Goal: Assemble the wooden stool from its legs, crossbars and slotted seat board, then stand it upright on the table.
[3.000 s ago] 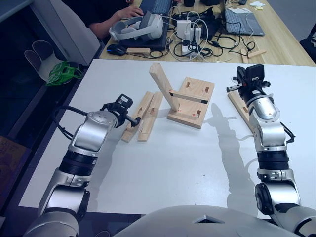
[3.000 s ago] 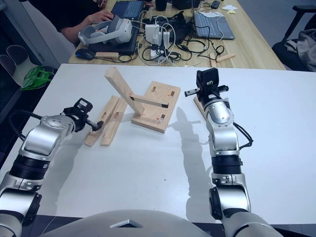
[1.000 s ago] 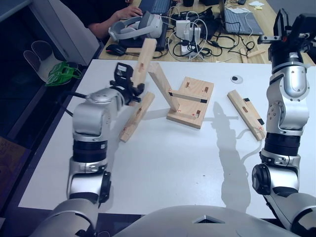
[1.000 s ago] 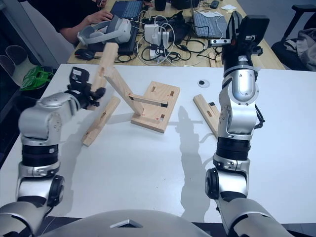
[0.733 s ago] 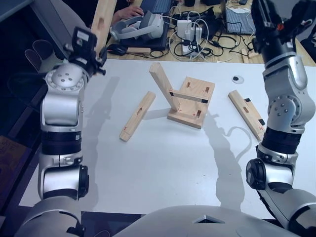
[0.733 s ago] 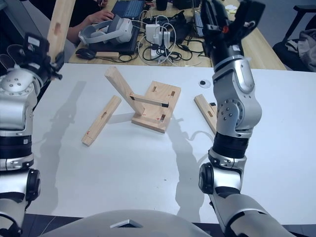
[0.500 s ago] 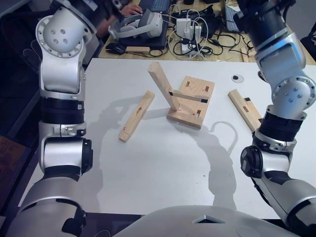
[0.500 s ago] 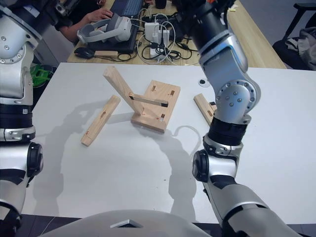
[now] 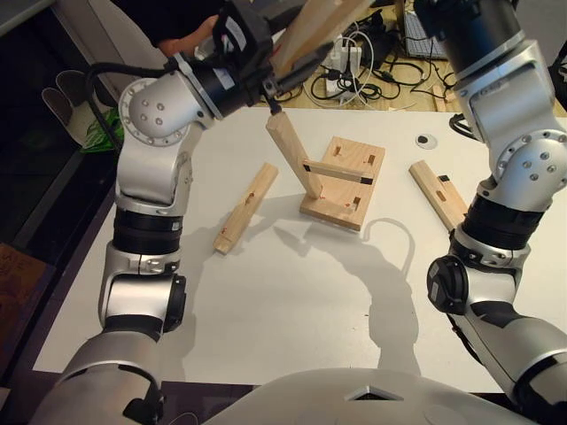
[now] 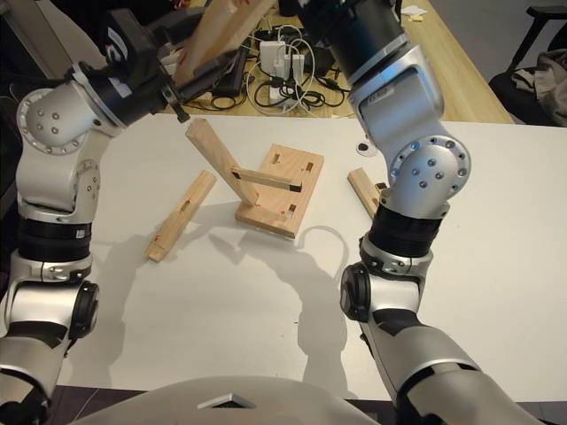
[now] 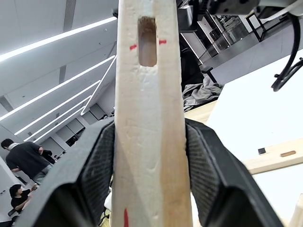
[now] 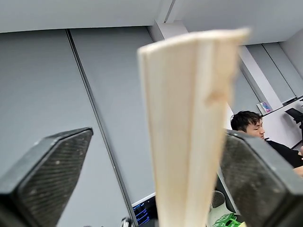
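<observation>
High over the seat board (image 9: 341, 181), the left tool (image 11: 149, 137) clenches a leg (image 9: 321, 21), lifted from flat on the table to slant up toward the released right tool (image 12: 151, 179).

A wooden desk (image 10: 474, 88) carries a tangle of cables (image 10: 306, 75) and white chargers (image 10: 276, 55). Beside the desk's right end stands an office chair (image 10: 545, 14) draped with clothing (image 10: 545, 93). A small round disc (image 9: 426, 140) lies near the desk's front edge.

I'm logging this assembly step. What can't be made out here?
Slotted pale wooden leg in the left pincer: far end cut off by the left eye view's top edge.
Right pincer: whether one pad touches that leg; right wrist view, blurred edge.
Oblong wooden seat board's red marks: too small, eye views.
</observation>
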Controlling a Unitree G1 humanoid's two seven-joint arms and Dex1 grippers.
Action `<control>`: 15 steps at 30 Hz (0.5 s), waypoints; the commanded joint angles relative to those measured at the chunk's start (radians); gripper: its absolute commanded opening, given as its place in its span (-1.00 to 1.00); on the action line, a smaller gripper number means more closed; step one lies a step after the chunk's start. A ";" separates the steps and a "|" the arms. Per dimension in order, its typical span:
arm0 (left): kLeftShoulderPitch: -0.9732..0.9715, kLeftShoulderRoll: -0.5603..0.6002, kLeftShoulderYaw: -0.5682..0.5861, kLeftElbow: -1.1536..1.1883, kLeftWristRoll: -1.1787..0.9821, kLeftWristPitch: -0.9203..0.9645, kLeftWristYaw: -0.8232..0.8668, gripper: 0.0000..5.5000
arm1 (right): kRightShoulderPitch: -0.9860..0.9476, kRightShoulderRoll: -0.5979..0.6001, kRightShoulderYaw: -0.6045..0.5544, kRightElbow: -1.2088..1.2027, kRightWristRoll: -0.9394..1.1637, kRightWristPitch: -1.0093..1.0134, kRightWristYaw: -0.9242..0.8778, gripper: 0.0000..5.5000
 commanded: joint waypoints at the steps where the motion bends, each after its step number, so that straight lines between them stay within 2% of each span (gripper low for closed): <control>1: 0.005 -0.012 0.009 -0.016 0.008 0.015 0.015 -0.25 | -0.016 -0.004 0.000 0.000 0.010 -0.008 -0.025 0.37; 15: 0.008 -0.021 0.022 -0.035 0.001 0.007 0.020 -0.25 | 0.000 -0.015 -0.008 0.000 0.056 -0.006 -0.040 -0.49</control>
